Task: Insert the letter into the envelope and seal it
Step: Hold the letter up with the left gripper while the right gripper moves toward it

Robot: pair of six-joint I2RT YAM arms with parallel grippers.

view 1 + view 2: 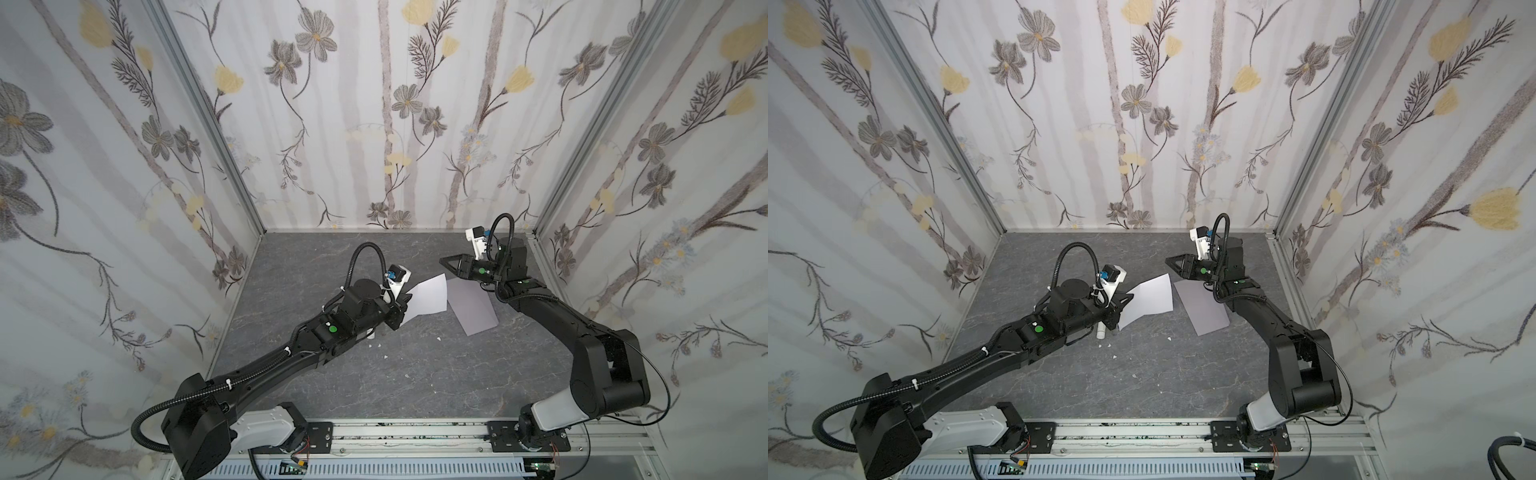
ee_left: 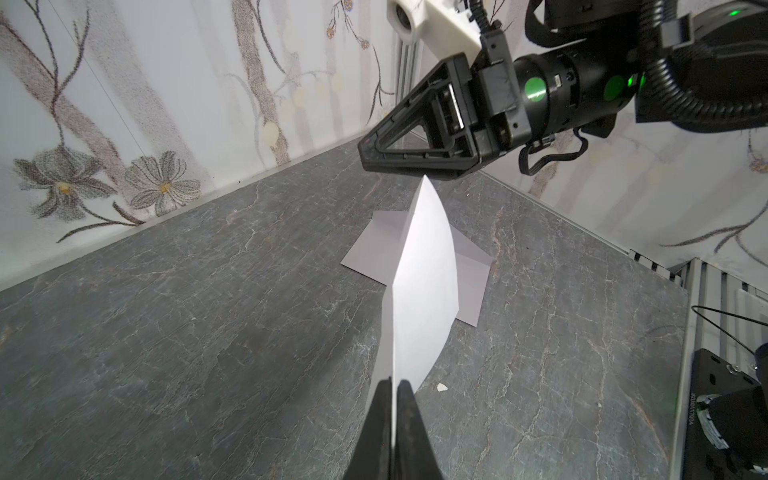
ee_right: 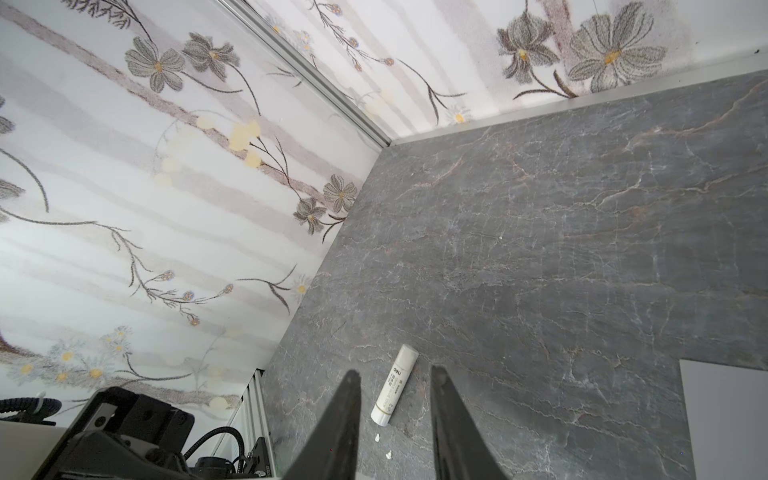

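White and creased along its middle, the letter (image 1: 428, 297) is held up off the grey marbled table (image 1: 374, 374), pinched at one edge by the left gripper (image 2: 394, 384), whose jaws are pressed tight on the paper; its far corner rises close beneath the right gripper (image 1: 443, 261), though whether they touch cannot be told; the right gripper's jaws stand partly apart with nothing between them; the envelope (image 1: 473, 309), grey-lavender, lies flat on the table just beyond the letter, the right arm above its far end; a white glue stick (image 3: 395, 390) lies beside the left arm's wrist.
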